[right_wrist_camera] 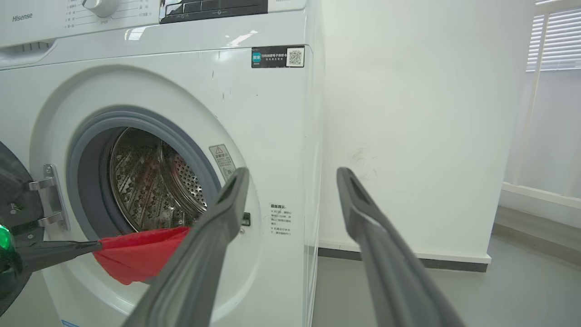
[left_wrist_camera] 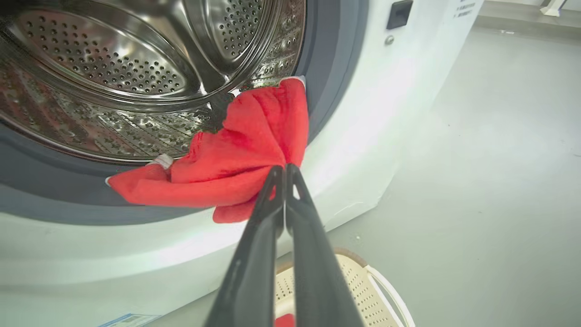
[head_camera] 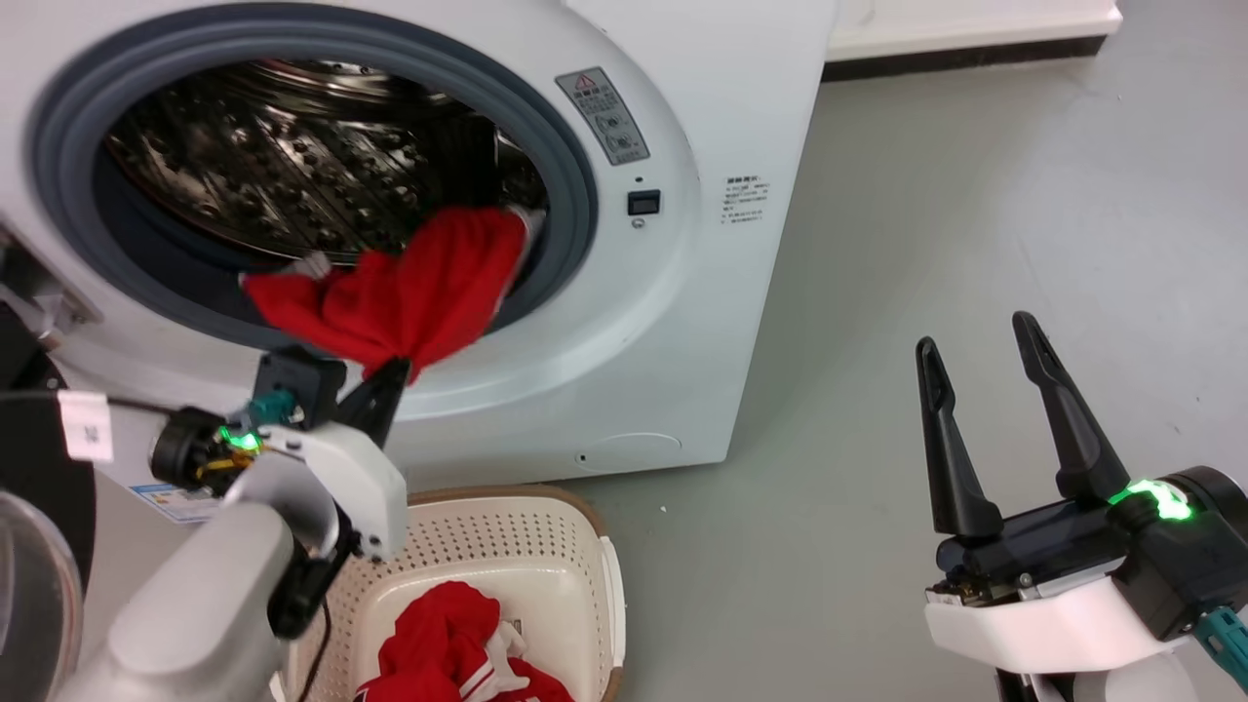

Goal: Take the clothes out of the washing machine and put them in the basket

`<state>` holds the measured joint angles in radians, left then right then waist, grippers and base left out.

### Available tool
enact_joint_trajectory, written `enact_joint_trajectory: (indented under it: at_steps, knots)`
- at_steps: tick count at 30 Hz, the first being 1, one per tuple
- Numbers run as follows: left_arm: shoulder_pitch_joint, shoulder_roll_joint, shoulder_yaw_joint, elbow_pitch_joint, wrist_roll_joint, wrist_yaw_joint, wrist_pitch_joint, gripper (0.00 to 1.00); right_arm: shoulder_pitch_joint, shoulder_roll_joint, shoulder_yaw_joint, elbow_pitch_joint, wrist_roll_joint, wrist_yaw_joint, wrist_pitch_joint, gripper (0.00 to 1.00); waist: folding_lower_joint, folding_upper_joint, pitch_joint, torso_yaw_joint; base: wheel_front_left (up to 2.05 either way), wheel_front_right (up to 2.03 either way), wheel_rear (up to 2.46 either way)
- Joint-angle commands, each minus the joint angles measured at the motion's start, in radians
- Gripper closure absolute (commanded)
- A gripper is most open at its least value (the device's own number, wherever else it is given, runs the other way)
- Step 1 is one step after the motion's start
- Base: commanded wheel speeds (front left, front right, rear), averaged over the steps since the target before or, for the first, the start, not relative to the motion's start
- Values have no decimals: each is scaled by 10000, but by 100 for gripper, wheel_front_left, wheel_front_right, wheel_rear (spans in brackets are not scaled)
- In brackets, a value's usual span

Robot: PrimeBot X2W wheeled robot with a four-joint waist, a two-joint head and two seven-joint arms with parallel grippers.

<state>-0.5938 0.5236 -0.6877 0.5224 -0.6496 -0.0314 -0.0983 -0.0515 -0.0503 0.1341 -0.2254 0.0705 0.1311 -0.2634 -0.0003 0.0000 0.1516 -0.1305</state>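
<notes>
Left gripper [left_wrist_camera: 285, 168] pinching red garment [left_wrist_camera: 245, 150], at washer [left_wrist_camera: 363, 136] mouth

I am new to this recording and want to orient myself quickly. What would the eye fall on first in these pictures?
First comes the bright red garment hanging out of the round opening of the washing machine, pinched at its lower edge by the shut left gripper. Next is the cream basket on the floor below it, with red clothes inside. At the lower right of the head view, the right gripper is open and holds nothing.
</notes>
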Motion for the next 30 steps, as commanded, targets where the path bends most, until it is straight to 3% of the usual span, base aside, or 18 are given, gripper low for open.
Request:
enact_joint_trajectory:
  at_steps: [1, 8, 15, 21, 30]
  knots:
    - [437, 110, -39, -508, -50, 216, 86, 100, 175, 2, 0, 24, -24, -7, -20, 0, 3, 0, -279, 198, 0, 0, 0]
    - [1959, 660, -364, -2599, -46, 967, 699, 100, 359, 2, 80, 52, -116, -7, -20, 0, 3, 0, -463, 273, 0, 0, 0]
    - [2775, 863, -502, -3452, -269, 1301, 1025, 100, 35, 2, 111, -44, -122, -7, -20, 0, 3, 0, 16, 175, 0, 0, 0]
    - [2577, 621, -507, -2762, -357, 1244, 920, 100, -523, 2, 173, -155, -118, -7, -20, 0, 3, 0, 980, -138, 0, 0, 0]
    - [1568, -243, -492, 186, -424, 675, 257, 100, -1459, 7, 168, -389, 65, -7, -20, 0, 3, 0, 2620, -760, 0, 0, 0]
